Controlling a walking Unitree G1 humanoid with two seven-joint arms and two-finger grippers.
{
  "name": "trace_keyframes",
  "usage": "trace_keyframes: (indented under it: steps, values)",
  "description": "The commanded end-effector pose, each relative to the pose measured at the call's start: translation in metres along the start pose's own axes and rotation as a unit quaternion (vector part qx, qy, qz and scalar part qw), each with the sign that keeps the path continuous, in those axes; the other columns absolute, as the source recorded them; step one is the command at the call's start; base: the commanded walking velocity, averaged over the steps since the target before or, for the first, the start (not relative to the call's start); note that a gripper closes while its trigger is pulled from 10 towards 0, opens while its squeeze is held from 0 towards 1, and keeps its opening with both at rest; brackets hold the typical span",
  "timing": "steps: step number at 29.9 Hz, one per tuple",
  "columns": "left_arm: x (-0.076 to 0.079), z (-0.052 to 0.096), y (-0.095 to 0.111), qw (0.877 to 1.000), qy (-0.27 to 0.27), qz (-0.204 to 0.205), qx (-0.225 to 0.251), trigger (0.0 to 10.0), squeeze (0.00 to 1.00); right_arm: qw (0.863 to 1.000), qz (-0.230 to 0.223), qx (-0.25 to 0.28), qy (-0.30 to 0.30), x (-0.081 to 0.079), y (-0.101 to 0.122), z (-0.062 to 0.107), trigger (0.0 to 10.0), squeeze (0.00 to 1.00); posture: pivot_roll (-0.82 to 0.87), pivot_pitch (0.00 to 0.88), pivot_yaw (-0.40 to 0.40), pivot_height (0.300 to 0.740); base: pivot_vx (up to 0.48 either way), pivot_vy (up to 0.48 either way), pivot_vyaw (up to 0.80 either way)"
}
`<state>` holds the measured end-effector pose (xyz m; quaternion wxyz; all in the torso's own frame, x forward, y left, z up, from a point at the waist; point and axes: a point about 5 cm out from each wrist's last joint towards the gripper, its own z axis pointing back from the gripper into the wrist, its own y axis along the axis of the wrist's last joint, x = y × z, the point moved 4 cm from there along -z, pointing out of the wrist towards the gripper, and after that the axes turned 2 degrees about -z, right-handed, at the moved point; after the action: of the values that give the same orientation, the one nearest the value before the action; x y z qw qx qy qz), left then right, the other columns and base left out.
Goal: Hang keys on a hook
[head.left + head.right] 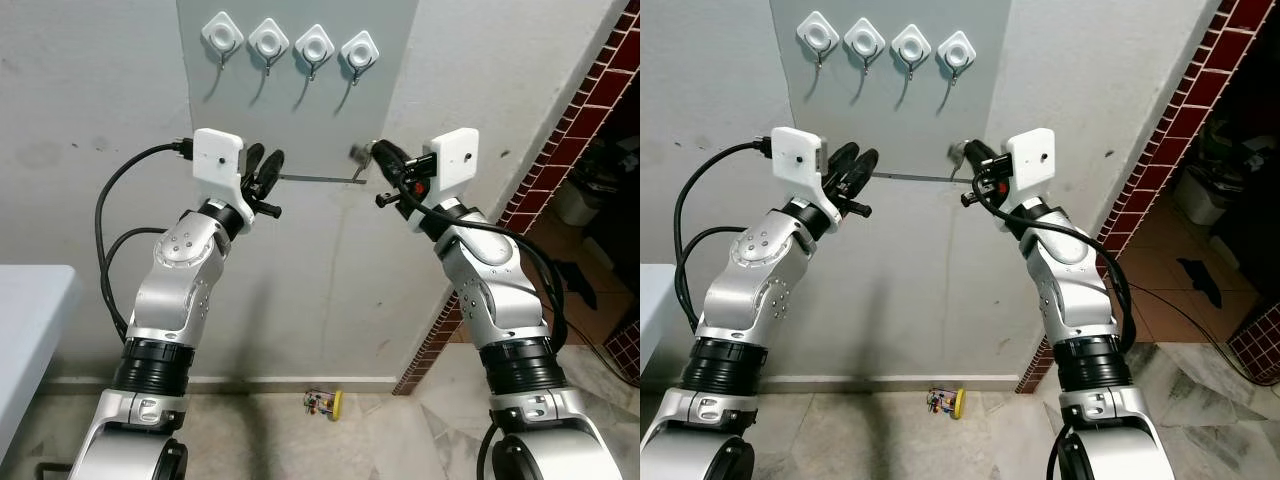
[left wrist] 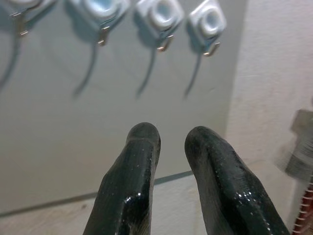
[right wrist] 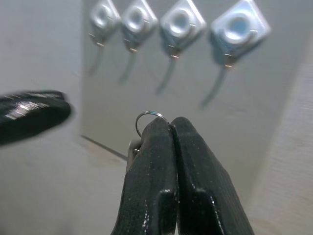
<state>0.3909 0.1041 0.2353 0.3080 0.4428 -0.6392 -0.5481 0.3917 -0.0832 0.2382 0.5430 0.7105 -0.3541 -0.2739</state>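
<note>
The step in hand, as I judge it, is bringing the key ring (image 3: 149, 119) up to one of the four white hooks (image 1: 359, 50) on the grey panel (image 1: 300, 120), and doing it well means raising the right gripper (image 3: 171, 128) so the small wire loop that sticks out past its fingertips goes above a hook's metal prong, then easing down so the prong passes through the loop before letting go. The hook nearest the right gripper is the last one in the row, above it and a little toward the left arm, so that looks the easiest target. The right gripper's fingers are pressed together, pinching the ring just below its top, with a silvery key part (image 1: 357, 153) showing beside them in the head view; what hangs below is too blurred to tell. The left gripper (image 2: 171, 134) is below the hooks, near the panel, its fingers (image 2: 142, 147) slightly parted and holding nothing. A small keychain-like object (image 1: 325, 402) lies on the floor (image 1: 400, 440) far below the hooks.
</note>
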Motion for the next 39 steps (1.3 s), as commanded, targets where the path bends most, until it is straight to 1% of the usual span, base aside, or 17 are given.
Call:
trace_keyframes:
  steps: [1, 4, 5, 10, 14, 18, 22, 24, 28, 35, 39]
  values:
    - [0.012, -0.005, 0.014, 0.999, -0.038, -0.013, 0.014, 10.0, 0.0, 0.999, -0.016, 0.022, 0.029, -0.002, 0.016, -0.008, 10.0, 0.0, -0.03, 0.018, -0.107, 0.74, 0.0, 0.0, 0.0]
    - [0.014, -0.005, 0.018, 0.999, -0.045, -0.02, 0.017, 10.0, 0.0, 0.999, -0.022, 0.026, 0.041, -0.004, 0.019, -0.012, 10.0, 0.0, -0.03, 0.019, -0.107, 0.74, 0.0, 0.0, 0.0]
    - [0.013, -0.004, 0.021, 0.998, -0.052, -0.02, 0.022, 10.0, 0.0, 0.997, -0.031, 0.034, 0.057, -0.008, 0.024, -0.016, 10.0, 0.0, -0.03, 0.026, -0.107, 0.74, 0.0, 0.0, 0.0]
    - [0.006, -0.005, 0.03, 0.998, -0.051, -0.018, 0.032, 10.0, 0.0, 0.993, -0.05, 0.052, 0.095, -0.018, 0.034, -0.026, 10.0, 0.0, -0.03, 0.038, -0.112, 0.74, 0.0, 0.0, 0.0]
    - [0.0, -0.007, 0.04, 0.998, -0.045, -0.017, 0.043, 10.0, 0.0, 0.992, -0.054, 0.059, 0.099, -0.018, 0.04, -0.037, 10.0, 0.0, -0.02, 0.043, -0.114, 0.74, 0.0, 0.0, 0.0]
    - [-0.002, -0.006, 0.042, 0.998, -0.041, -0.017, 0.044, 10.0, 0.0, 0.992, -0.056, 0.061, 0.098, -0.017, 0.042, -0.041, 10.0, 0.0, -0.02, 0.046, -0.117, 0.74, 0.0, 0.0, 0.0]
    - [-0.003, -0.006, 0.044, 0.998, -0.036, -0.014, 0.047, 10.0, 0.0, 0.993, -0.063, 0.06, 0.082, -0.013, 0.043, -0.047, 10.0, 0.0, -0.02, 0.051, -0.12, 0.74, 0.0, 0.0, 0.0]
    - [-0.004, -0.007, 0.047, 0.998, -0.034, -0.01, 0.049, 10.0, 0.0, 0.993, -0.074, 0.057, 0.067, -0.009, 0.043, -0.053, 10.0, 0.0, -0.02, 0.056, -0.121, 0.74, 0.0, 0.0, 0.0]
    - [-0.004, -0.007, 0.049, 0.998, -0.032, -0.008, 0.051, 10.0, 0.0, 0.995, -0.077, 0.044, 0.039, -0.005, 0.041, -0.059, 10.0, 0.0, -0.01, 0.062, -0.124, 0.74, 0.0, 0.0, 0.0]
    - [0.0, -0.006, 0.053, 0.998, -0.031, -0.004, 0.053, 10.0, 0.0, 0.996, -0.082, 0.036, 0.014, -0.006, 0.041, -0.07, 10.0, 0.0, -0.01, 0.072, -0.128, 0.74, 0.0, 0.0, 0.0]
    - [0.0, -0.006, 0.053, 0.998, -0.029, -0.003, 0.053, 10.0, 0.0, 0.995, -0.094, 0.035, 0.003, -0.008, 0.044, -0.076, 10.0, 0.0, -0.01, 0.075, -0.131, 0.74, 0.0, 0.0, 0.0]
